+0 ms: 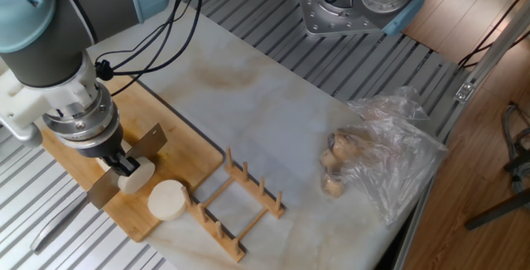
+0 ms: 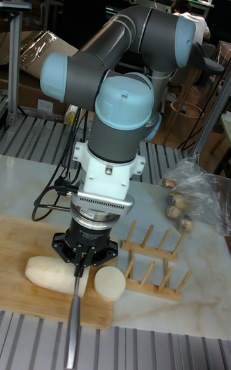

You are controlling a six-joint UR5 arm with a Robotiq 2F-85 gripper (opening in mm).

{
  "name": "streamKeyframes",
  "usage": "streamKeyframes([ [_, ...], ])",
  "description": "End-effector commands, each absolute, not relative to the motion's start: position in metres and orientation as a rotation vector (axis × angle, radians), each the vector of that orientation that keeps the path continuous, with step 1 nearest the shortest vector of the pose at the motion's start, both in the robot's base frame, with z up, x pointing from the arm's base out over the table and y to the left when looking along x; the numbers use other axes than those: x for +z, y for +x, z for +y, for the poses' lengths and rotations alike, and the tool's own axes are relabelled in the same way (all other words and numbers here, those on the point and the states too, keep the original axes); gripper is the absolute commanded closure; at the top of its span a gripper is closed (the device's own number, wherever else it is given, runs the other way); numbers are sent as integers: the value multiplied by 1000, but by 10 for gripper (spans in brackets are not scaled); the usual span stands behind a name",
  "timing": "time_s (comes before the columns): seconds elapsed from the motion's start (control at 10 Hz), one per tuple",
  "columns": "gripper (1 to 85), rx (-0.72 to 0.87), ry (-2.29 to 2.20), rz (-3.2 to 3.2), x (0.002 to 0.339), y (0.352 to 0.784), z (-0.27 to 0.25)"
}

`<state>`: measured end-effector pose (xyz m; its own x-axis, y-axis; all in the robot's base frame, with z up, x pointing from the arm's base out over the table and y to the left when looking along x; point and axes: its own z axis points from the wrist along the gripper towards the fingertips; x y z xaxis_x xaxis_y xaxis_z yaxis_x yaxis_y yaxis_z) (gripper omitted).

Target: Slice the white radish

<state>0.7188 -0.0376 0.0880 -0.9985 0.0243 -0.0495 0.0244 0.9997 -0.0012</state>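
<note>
table: marble slab [image 1: 273,113]; bamboo board [image 2: 25,261], wooden rack [image 1: 240,200]
room: tall view only, seated person [image 2: 186,10]
fingers [image 2: 79,266]: pinching knife [image 2: 73,318] over white radish [image 2: 54,273]

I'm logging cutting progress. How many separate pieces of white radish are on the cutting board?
2. The long piece lies on the cutting board under the knife held by the gripper; the cut-off chunk stands beside it, near the wooden rack. Thin slices may be hidden.

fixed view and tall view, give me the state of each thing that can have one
white radish: lying on the cutting board, partly sliced
cut piece: severed, lying on the board
knife: held in the gripper, blade down at the cut
gripper: shut on the knife
plastic bag: crumpled, holding brownish lumps
</note>
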Motion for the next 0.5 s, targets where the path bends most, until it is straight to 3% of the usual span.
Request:
streamKeyframes([
  [0.0, 843, 15, 55, 3088, 87, 721, -34],
  [0.4, 843, 7, 39, 3096, 85, 719, -34],
])
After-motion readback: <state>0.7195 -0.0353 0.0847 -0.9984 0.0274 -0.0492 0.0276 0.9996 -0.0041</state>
